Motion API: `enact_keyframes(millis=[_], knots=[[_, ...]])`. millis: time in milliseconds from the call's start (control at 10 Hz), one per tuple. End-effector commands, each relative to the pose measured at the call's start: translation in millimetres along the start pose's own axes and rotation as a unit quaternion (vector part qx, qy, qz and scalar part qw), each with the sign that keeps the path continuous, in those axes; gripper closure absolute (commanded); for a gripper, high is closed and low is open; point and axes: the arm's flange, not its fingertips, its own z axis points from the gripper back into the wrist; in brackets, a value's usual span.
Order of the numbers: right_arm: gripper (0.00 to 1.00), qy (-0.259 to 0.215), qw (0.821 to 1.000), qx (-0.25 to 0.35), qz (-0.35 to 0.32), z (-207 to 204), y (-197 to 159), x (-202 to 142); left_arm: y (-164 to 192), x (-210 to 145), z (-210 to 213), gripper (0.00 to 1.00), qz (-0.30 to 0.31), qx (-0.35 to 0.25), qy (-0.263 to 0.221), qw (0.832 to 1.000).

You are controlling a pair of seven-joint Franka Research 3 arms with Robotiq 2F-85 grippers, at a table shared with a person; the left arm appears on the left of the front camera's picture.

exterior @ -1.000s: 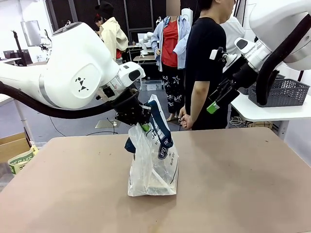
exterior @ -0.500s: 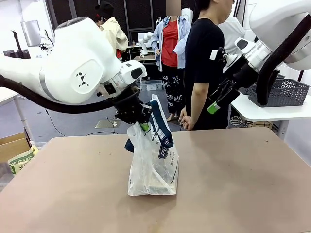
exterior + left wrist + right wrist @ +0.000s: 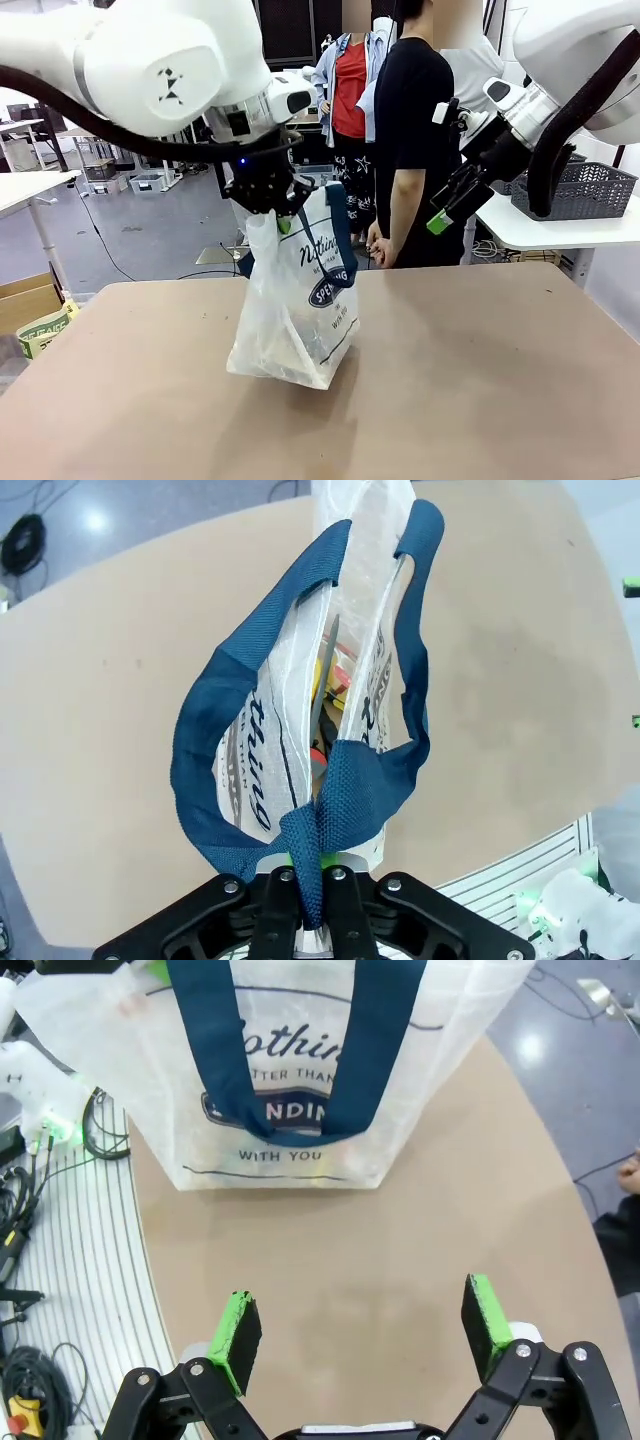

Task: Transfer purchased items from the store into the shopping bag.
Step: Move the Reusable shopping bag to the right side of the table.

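Note:
The shopping bag [image 3: 295,310], translucent white with navy strap handles and a navy oval logo, hangs tilted with its bottom edge just clear of the brown table [image 3: 480,380]. My left gripper [image 3: 268,198] is shut on the bag's navy handles above it. From the left wrist the handles [image 3: 318,825] run into the closed jaws of the left gripper [image 3: 310,910], and the bag's mouth gapes with items inside [image 3: 325,715]. My right gripper [image 3: 445,208] hangs open in the air at the right, well clear of the bag. Its green pads [image 3: 238,1326] stand wide apart, the bag [image 3: 290,1070] lying beyond them.
A person in a black shirt [image 3: 420,140] stands at the far side of the table. A dark grey mesh basket [image 3: 575,190] rests on a white side table [image 3: 540,228] at the right. A cardboard box [image 3: 30,310] sits on the floor at the left.
My left arm has risen and swung left, lifting the bag by its handles so it tilts and moves left. The right arm has stayed still.

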Motion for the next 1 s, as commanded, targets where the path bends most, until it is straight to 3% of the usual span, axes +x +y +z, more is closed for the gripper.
enact_keyframes(millis=[0, 300, 500, 900], knots=[[0.00, 0.009, 1.000, -0.001, -0.007, -0.6, 0.8, 0.7, 0.2, 15.4, 11.7, 1.00, 0.022, 0.016, -0.019, 0.999], [0.00, 0.009, 1.000, -0.001, -0.007, -0.6, 0.8, 0.7, 27.2, 15.6, 29.8, 1.00, 0.038, 0.026, -0.021, 0.999], [0.00, 0.009, 1.000, -0.001, -0.007, -0.6, 0.8, 0.7, 54.3, 5.7, 51.8, 1.00, 0.043, 0.002, -0.036, 0.998], [0.00, 0.009, 1.000, -0.001, -0.007, -0.6, 0.8, 0.7, 131.8, -54.1, 110.6, 1.00, 0.065, 0.095, -0.079, 0.990]])
